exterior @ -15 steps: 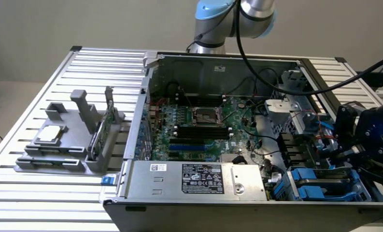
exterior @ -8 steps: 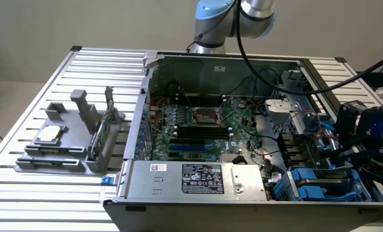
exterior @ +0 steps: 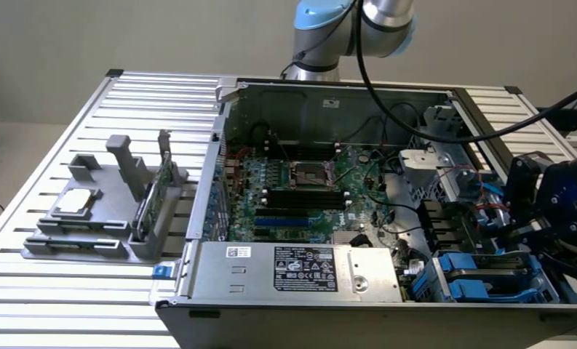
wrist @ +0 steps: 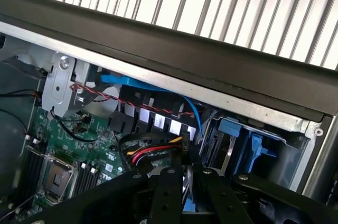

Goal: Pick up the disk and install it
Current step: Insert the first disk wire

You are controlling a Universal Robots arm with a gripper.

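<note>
A black cable connector sits between the fingers of the tool (wrist: 186, 177), which are clamped on it; the drive bay (wrist: 245, 139) lies just ahead of the tool.

Likely a lab: slatted bench (exterior: 36, 291), opened computer case (exterior: 317, 102).

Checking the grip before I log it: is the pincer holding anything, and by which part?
It looks clamped on a black cable connector, seen between the fingers of the pincer. The exact spot is hidden.
</note>
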